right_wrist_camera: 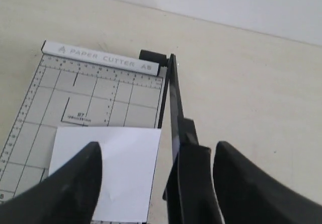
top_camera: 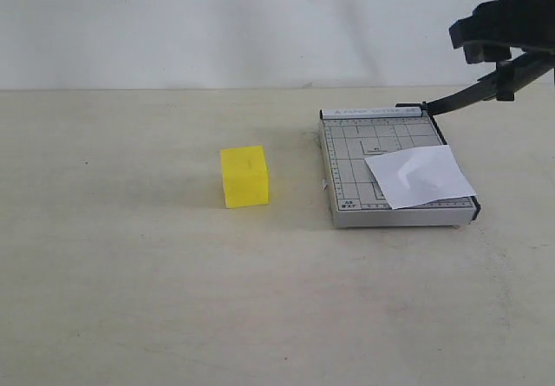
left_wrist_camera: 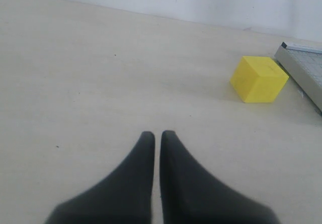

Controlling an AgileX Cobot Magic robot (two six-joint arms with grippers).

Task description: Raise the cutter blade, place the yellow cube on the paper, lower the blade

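Jaws of the right gripper [right_wrist_camera: 160, 147] are spread wide around the raised cutter blade [top_camera: 451, 101] without clamping it, the left gripper [left_wrist_camera: 157, 133] is closed on nothing, and the yellow cube [top_camera: 244, 176] seems light, stiff, best pinched across opposite faces.

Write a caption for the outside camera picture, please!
Blade lifted, paper on the cutter, yellow cube waiting beside it on the table.

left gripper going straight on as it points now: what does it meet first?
Probably only bare table. The shut left gripper aims clear of the cube, which sits off to one side. Depth is unclear.
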